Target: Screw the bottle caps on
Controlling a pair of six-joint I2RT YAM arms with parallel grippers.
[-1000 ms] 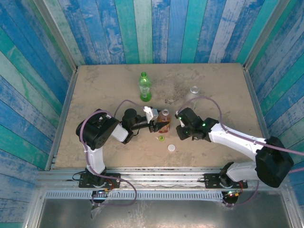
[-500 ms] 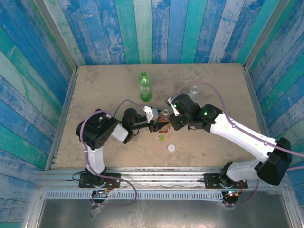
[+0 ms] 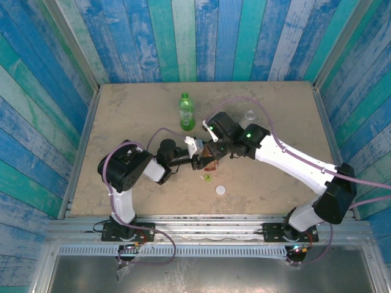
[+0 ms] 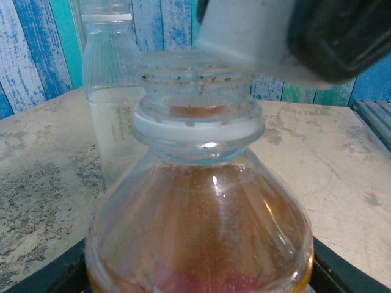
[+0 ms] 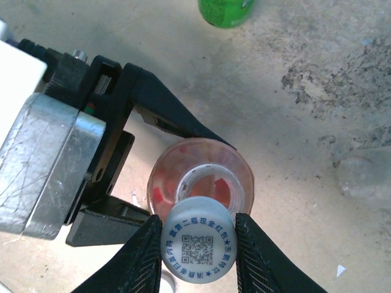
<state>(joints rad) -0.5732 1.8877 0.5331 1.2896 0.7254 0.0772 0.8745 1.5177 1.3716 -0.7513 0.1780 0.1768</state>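
The amber-orange bottle [image 3: 211, 155] stands upright at the table's middle, red label low down, its neck [image 4: 198, 91] open. My left gripper [image 3: 204, 161] is shut on its body [image 4: 201, 232]. My right gripper [image 5: 198, 227] is shut on a white cap [image 5: 198, 243] printed with blue characters and a code. The cap hangs just above the open neck [image 5: 208, 183], a little off its centre. From above, the right gripper [image 3: 215, 144] sits over the bottle top. A yellow-green cap [image 3: 208, 177] and a second white cap [image 3: 220, 190] lie on the table in front.
A green bottle [image 3: 186, 113] stands behind and to the left, also visible as the green bottle [image 5: 226, 11] at the top edge. A clear bottle [image 3: 250, 116] stands at the back right, just behind the amber one [image 4: 113, 91]. Blue plank walls enclose the table.
My right arm has swung left with the white cap, from beside the amber bottle to right over its neck. The left gripper and the bottle have not moved.
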